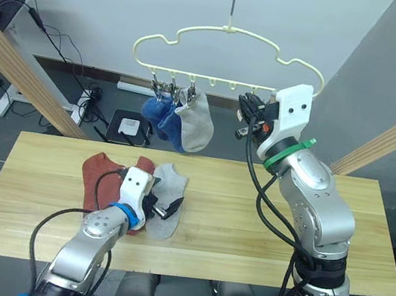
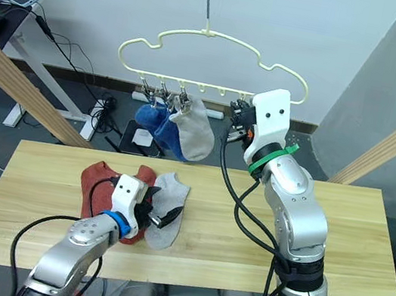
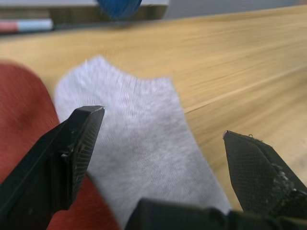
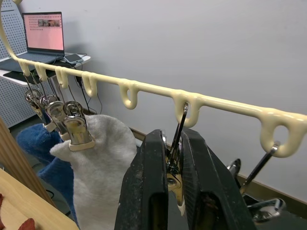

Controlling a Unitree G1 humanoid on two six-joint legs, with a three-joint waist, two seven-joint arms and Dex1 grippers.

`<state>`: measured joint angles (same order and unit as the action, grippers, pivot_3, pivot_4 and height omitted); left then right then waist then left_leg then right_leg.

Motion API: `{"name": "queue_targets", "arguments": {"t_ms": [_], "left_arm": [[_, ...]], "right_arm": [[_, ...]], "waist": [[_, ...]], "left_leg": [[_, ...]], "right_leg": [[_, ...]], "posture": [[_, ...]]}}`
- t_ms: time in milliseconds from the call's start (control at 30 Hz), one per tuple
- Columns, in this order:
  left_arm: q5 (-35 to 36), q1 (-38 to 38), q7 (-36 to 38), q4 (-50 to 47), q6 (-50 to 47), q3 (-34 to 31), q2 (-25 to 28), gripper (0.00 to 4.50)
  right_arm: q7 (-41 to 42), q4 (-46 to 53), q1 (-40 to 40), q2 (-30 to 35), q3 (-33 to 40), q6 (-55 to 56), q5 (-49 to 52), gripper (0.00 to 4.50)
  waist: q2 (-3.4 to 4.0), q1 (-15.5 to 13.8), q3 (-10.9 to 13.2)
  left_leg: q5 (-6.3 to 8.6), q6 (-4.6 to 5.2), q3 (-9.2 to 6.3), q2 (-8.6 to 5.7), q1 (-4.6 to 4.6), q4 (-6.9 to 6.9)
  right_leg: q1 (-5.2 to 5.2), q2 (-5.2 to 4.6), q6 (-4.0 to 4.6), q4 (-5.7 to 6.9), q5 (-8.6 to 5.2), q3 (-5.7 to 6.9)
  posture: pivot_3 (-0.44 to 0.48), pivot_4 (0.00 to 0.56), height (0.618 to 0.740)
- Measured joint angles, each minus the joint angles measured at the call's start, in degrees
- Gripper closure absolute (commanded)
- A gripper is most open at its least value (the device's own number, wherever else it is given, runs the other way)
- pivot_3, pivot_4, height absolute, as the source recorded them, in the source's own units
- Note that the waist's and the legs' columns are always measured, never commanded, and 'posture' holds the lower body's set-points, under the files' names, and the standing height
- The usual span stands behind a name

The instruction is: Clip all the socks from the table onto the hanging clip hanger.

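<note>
— Left gripper (image 3: 163, 143), what's it doing?
— Spread wide, low over the grey sock (image 1: 165, 202) on the table (image 1: 246, 225), red socks (image 1: 101, 173) touching at that sock's nine o'clock.
— And the right gripper (image 4: 173, 177)?
— Pinched on a metal clip (image 4: 176, 163) of the hanger (image 1: 231, 46); blue socks (image 1: 163, 120) and another grey one (image 1: 196, 125) hang at the hanger's seven o'clock.

Clip hanger (image 2: 213, 62): hanging above my table (image 2: 335, 241), carrying blue socks (image 2: 154, 126) and one grey sock (image 2: 194, 136).
Right gripper (image 2: 237, 120): I am reaching up to its clips.
Left gripper (image 2: 159, 216): I am hovering over the lying grey sock (image 2: 163, 222), beside the red socks (image 2: 100, 181).
</note>
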<state>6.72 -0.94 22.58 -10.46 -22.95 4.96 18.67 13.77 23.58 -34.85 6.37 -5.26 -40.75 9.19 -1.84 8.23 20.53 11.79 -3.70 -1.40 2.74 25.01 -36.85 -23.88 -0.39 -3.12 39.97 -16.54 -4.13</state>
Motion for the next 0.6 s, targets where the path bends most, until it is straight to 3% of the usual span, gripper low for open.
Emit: {"name": "queue_targets", "arguments": {"t_ms": [233,533,600], "left_arm": [[-1.46,-5.72,-5.87,7.2,2.37,-1.74,-4.61,0.0],[-3.2,-9.46,-8.24,12.8,1.94,-1.4,-6.51,0.0],[-3.61,-10.25,-8.2,13.42,1.7,-1.05,-6.46,0.4]], "right_arm": [[-0.02,0.03,-0.01,0.11,-0.42,-0.5,0.28,4.43],[-0.12,0.19,0.01,0.19,-0.5,-1.32,0.63,4.43],[-0.12,0.23,0.01,0.19,-0.5,-1.32,0.64,4.43]], "waist": [[0.0,0.15,0.0],[-0.01,0.65,-0.01],[-0.01,0.79,-0.01]], "left_leg": [[0.0,0.0,0.02,-0.01,0.02,0.0],[0.0,0.0,-0.01,-0.04,0.01,0.01],[0.0,0.0,-0.01,-0.04,0.01,0.0]], "right_leg": [[0.0,-0.01,0.01,-0.01,0.01,0.0],[0.05,-0.02,0.01,-0.01,0.01,0.03],[0.05,-0.02,0.01,-0.01,0.01,0.02]], "posture": [[-0.288,0.341,0.732],[-0.303,0.339,0.732],[-0.306,0.338,0.732]]}}
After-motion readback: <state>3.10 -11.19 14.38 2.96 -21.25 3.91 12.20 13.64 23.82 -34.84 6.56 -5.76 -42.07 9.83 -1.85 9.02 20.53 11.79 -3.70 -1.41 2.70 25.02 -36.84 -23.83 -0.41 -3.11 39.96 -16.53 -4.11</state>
